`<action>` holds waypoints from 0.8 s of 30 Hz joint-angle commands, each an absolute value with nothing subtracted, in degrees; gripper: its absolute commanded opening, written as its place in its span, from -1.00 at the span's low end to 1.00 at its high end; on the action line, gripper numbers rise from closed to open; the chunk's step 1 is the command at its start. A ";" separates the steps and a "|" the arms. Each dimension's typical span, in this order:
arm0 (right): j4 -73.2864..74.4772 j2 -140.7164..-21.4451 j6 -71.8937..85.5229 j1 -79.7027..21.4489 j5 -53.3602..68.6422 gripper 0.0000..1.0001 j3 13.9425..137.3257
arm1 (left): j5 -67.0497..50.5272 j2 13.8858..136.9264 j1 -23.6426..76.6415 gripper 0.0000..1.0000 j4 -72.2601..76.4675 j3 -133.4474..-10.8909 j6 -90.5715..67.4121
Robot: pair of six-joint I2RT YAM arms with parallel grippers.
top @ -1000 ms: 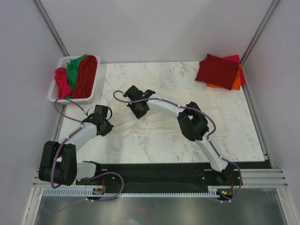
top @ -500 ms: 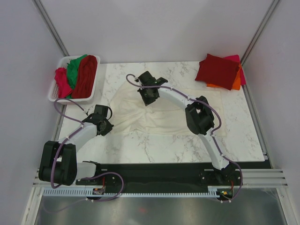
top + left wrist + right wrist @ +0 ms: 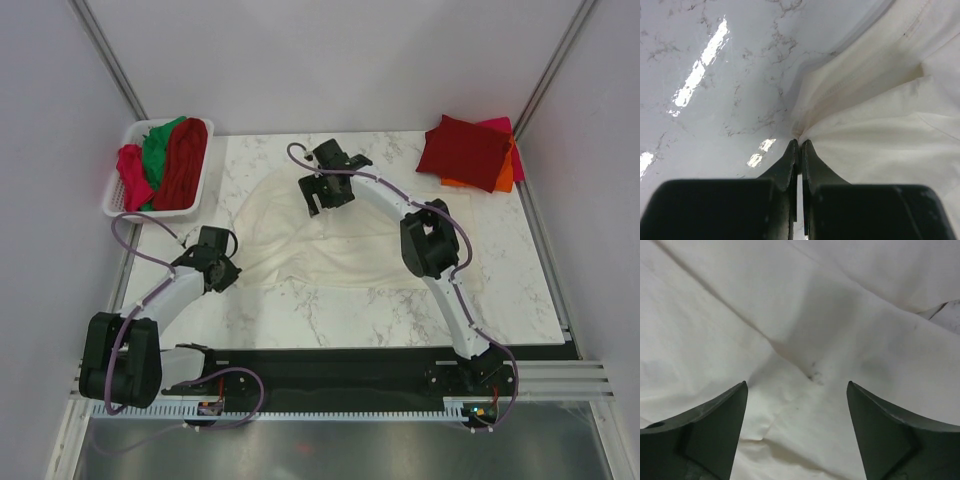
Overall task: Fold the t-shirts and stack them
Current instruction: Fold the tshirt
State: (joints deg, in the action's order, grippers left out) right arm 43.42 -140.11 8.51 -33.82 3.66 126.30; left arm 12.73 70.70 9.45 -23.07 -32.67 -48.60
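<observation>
**Right arm swung outward, left one hasn't budged**

Since a second ago the right gripper (image 3: 325, 195) has gone from the middle of the white t-shirt (image 3: 340, 245) toward its far edge, and the cloth got dragged into a rounder heap on the way. Its fingers are spread wide over wrinkled fabric with nothing between them. The left gripper (image 3: 799, 142) sits at the shirt's near-left corner, same as before, jaws pressed together on a thin bit of hem.

My guess at what goes wrong: that pinch is tiny, so a hard tug from either arm could pop the hem out. If the right one drops straight down, it'll probably grab a ridge with two layers and the fold comes out crooked. The marble table (image 3: 300, 310) looks glossy too, so the whole shirt may slide instead of flattening.

Left of the shirt, a white basket (image 3: 140, 213) holds red, green and pink tees in a heap. Far right of the shirt is the folded stack (image 3: 465, 150), dark red on top with orange and pink peeking out. Plain pale walls with metal posts box in the rest
</observation>
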 commanded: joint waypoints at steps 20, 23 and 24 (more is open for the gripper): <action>23.04 -88.28 32.07 -26.55 -17.27 0.96 65.07 | 16.88 61.44 6.77 -0.95 -33.40 -33.05 -47.90; 20.40 -83.86 34.71 -23.83 -14.24 0.94 56.18 | 15.91 61.96 6.50 -0.95 -33.22 -32.96 -47.90; 20.30 -83.33 35.15 -23.30 -13.19 0.94 54.68 | 15.56 62.48 6.59 -0.95 -33.22 -32.96 -48.07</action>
